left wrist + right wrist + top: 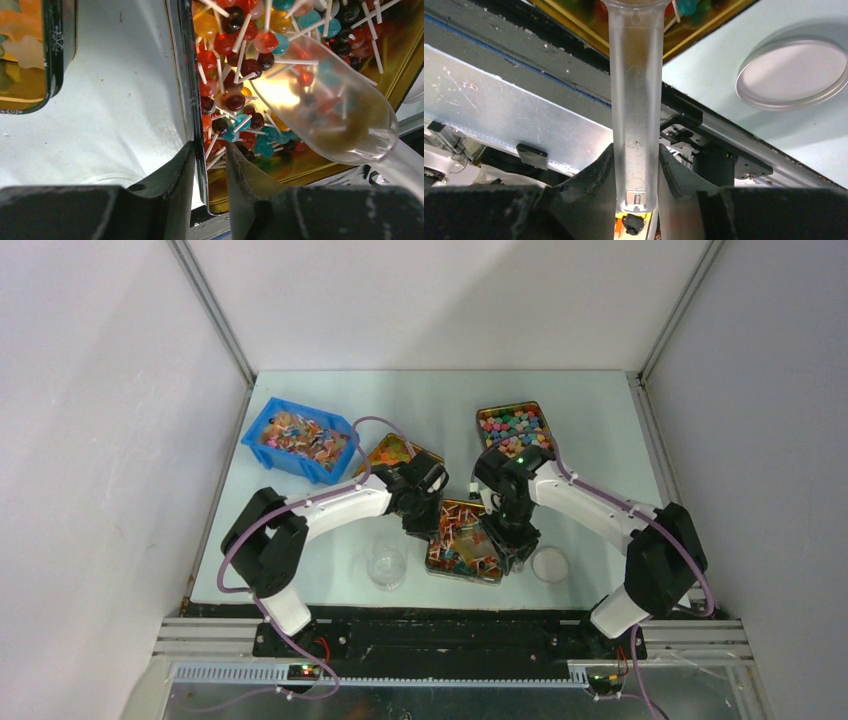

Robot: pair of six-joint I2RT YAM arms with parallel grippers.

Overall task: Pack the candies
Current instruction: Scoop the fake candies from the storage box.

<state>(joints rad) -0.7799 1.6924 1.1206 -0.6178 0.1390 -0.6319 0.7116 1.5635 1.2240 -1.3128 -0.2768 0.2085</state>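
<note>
On the table (440,400), the left arm (330,508) and right arm (590,500) bent inward and met over the middle tin (184,75), which lay near the front edge. A blue bin (290,466) of mixed sweets stood at the far left. The far tin (481,416), full of coloured sweets, sat behind the right arm. A third tin (57,55), with yellow and orange sweets, lay behind the middle tin, to the left.

A clear jar (372,565) stood left of the middle tin, near the front. A round lid (549,564) lay flat to the tin's right.

The left gripper (210,150) was part open over the middle tin's wall, one finger outside and one inside. The right gripper (636,150) was closed around the handle of a clear scoop (325,105), whose bowl lay tilted into the tin, its mouth toward the heap.

The candies (235,100) were piled in the middle tin: red, dark, orange and teal heads with thin white sticks crossing every way. Some showed blurred through the scoop's bowl; whether they lay in it or under it could not be told.
</note>
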